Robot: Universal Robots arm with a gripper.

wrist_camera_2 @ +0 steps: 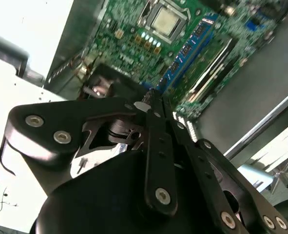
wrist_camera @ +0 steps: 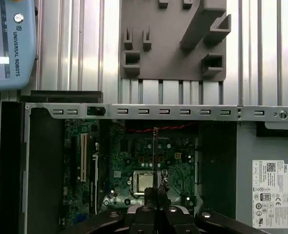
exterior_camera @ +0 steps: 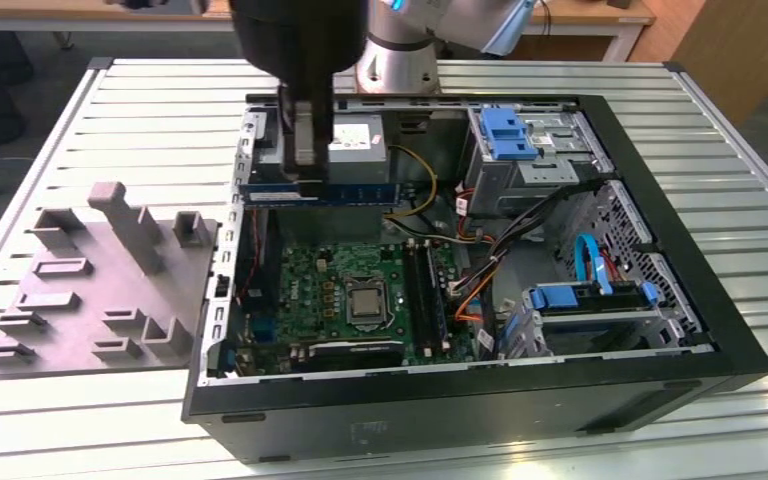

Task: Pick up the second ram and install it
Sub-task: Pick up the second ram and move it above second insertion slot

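Silver slatted metal table (exterior_camera: 77, 130) carries a black tower computer case (exterior_camera: 491, 410), laid on its side with the panel off so the board inside faces up to me. On the exterior view's left, a grey moulded parts holder (exterior_camera: 91, 300) with upright pegs and pockets sits just beside the case wall, close enough, I judge, for short trips. On the case floor lies the green circuit board (exterior_camera: 317, 290), its long black slots running alongside the square processor socket (exterior_camera: 361, 300). My dark two-fingered gripper (exterior_camera: 309, 178) hangs above the open case, fingers clenched on the second ram (exterior_camera: 357, 193), a long, thin, dark-blue memory stick with a pale label. I grip it from above, somewhat to one side of its middle, so its long edge is level and its lower edge is free to meet a slot. In the first wrist view the stick (wrist_camera: 155, 151) shows edge-on over the board, apart from it and not yet seated.
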